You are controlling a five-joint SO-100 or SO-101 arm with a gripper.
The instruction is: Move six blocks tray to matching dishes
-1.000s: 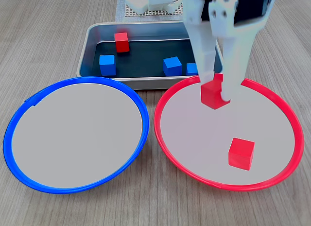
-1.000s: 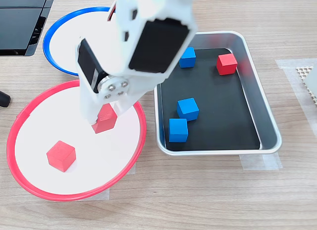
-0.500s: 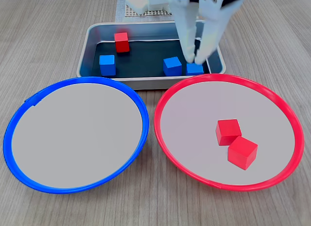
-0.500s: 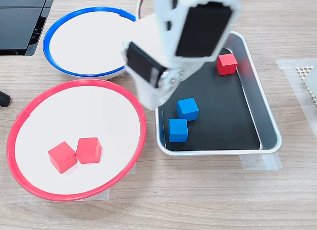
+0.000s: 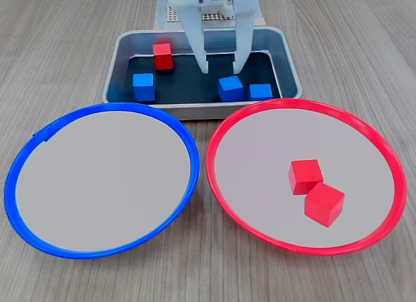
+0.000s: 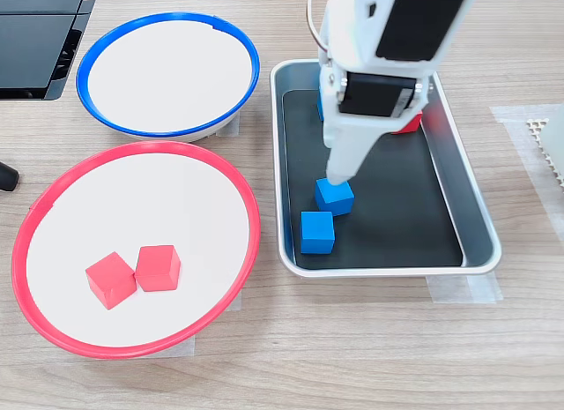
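My gripper [image 5: 220, 71] hangs open over the silver tray [image 5: 117, 56], its two white fingers straddling the air just above a blue block [image 5: 230, 88]. In the other fixed view the gripper [image 6: 337, 174] tips down right over that blue block [image 6: 335, 196]. Two more blue blocks [image 5: 143, 86] [image 5: 260, 91] and a red block [image 5: 162, 56] lie on the tray's black bottom. Two red blocks [image 5: 305, 176] [image 5: 324, 205] rest touching in the red-rimmed dish [image 5: 305, 102]. The blue-rimmed dish [image 5: 130, 106] holds nothing.
A white mesh mat [image 5: 218, 17] lies behind the tray under the arm's base. A black flat object [image 6: 35, 40] sits at the top left corner and a small dark thing [image 6: 7, 176] at the left edge. Tape strips [image 6: 463, 288] hold the tray down.
The gripper let go of a red block in the red-rimmed dish, where it came to rest against the other one. It then swung back over the tray and spread open above a blue block.
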